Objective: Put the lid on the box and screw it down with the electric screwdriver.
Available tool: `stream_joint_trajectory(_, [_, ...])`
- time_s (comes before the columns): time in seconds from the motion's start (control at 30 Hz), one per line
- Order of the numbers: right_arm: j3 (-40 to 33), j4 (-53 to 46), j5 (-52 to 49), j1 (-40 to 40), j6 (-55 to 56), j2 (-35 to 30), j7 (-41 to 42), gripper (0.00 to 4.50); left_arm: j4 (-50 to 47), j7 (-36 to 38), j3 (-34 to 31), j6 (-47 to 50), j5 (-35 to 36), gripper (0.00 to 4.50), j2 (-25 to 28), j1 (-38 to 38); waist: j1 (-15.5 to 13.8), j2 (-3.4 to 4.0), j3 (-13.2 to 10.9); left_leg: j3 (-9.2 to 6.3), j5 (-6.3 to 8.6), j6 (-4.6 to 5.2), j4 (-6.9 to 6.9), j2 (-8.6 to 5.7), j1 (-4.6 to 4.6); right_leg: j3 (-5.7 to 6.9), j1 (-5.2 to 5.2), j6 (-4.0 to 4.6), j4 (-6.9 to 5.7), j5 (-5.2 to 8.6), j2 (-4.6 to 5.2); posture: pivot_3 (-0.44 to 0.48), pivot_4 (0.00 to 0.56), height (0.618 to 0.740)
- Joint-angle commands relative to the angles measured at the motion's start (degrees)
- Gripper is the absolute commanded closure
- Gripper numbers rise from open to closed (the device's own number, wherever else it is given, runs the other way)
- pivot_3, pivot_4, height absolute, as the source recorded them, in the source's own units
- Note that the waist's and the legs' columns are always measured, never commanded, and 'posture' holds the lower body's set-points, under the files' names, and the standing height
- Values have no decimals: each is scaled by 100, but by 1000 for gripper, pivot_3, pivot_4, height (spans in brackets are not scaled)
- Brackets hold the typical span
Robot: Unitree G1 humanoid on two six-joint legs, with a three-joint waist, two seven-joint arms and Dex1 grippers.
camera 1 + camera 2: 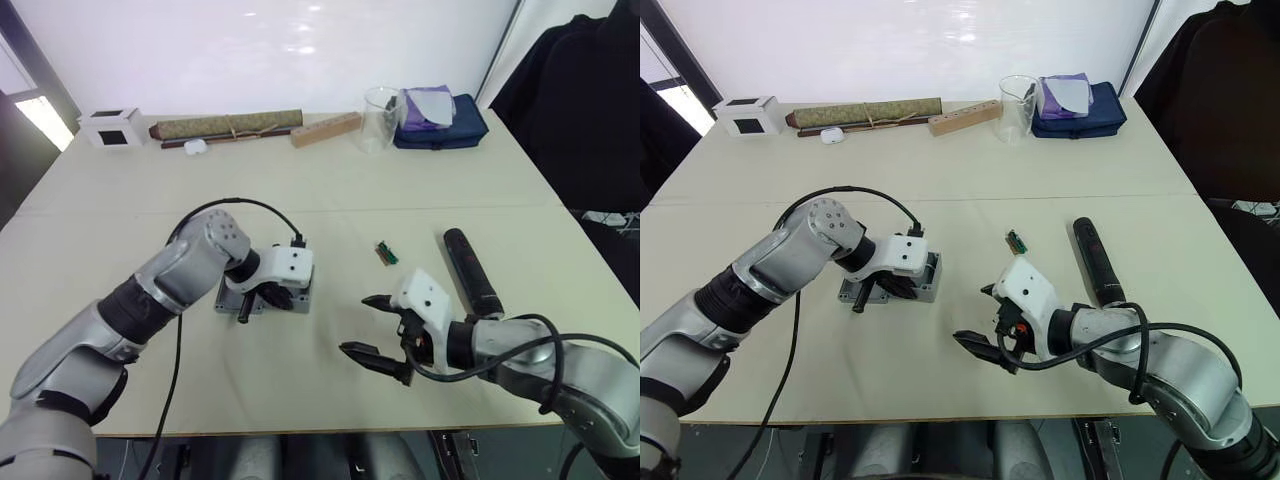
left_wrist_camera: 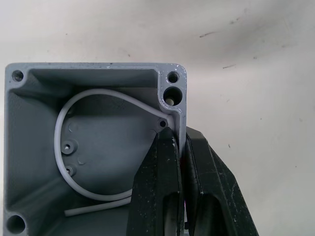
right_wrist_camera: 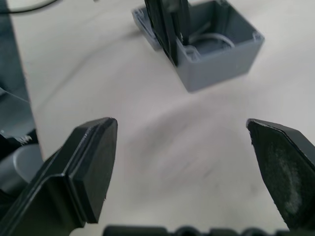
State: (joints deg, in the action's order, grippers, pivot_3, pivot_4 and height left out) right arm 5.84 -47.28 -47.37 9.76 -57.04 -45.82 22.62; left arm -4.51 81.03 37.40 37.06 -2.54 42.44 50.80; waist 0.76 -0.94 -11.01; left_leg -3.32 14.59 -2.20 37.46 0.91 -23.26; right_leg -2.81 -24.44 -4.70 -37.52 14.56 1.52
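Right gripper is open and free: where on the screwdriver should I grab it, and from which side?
Grip the screwdriver around its thick black barrel, near the middle, coming down from above. It lies flat on the table, running away from the robot, so the open right gripper should turn its fingers to straddle the barrel crosswise. The bare table on both sides leaves room for the fingers.

No legible markings

No text, label, brand, number or sign can be read on any surface; a small green item at 12 o'clock from the right gripper is too small for print to be read.
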Motion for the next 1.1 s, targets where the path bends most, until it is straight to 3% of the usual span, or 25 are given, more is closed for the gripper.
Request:
stream_joint_trajectory(0.03, [-153, -343, -43, -105, 17, -9, 14, 0, 108, 160, -66, -372, -13, 4467, -113, 191, 1, 0, 0, 0, 0, 0, 0, 0, 0, 0, 0, 0, 0, 0, 0, 0, 150, 740])
stream_joint_trajectory(0.2, [-429, -414, -123, -292, -24, -157, 80, 0, 602, 495, -227, -1299, 214, 4467, -520, 525, -13, 0, -1, -1, 0, 0, 8, -2, -6, 2, 0, 0, -1, 0, 2, 0, 150, 740])
stream_joint_trajectory(0.53, [-624, -540, -208, -335, -197, -170, -61, 0, 1957, 581, 57, -2782, -340, 4467, -1197, 750, 5, 0, -1, -2, 10, 18, 22, 1, -7, 1, 0, 0, -3, 0, -5, 0, 150, 740])
stream_joint_trajectory(0.63, [-676, -581, -268, -339, -253, -155, -145, 0, 2054, 744, -24, -3081, -239, 3641, -1276, 738, -2, 1, 0, -1, 10, 18, 25, 1, -8, 1, 0, 0, -3, 0, -3, 0, 150, 740])
stream_joint_trajectory(0.77, [-704, -627, -379, -219, -316, -151, -231, 0, 1880, 821, -229, -3101, -248, 2128, -1155, 851, 0, 1, 0, -1, 11, 20, 29, 0, -10, 1, 1, -1, -3, 0, -3, 0, 150, 740])
stream_joint_trajectory(0.87, [-836, -595, -581, 47, -344, -182, -219, 0, 1533, 705, -784, -2332, -59, 2128, -959, 1147, 24, -1, -3, -3, 12, 21, 30, 2, -10, 1, 0, -1, -5, -1, -6, 0, 150, 740])
stream_joint_trajectory(0.97, [-1042, -537, -919, 403, -310, -162, -174, 0, 1146, 168, -1427, -975, 20, 2128, -748, 1257, 34, 2, -3, -6, 13, 23, 35, 2, -10, 2, 0, -1, -10, 0, -6, 0, 150, 740])
stream_joint_trajectory(1.1, [-777, -428, -501, 1065, 37, -164, 9, 0, 653, -1025, -1974, 1889, -415, 2128, -471, 1093, 55, 5, -2, -6, 20, 35, 40, 2, -4, 1, 1, -7, -23, 4, -7, 0, 150, 740])
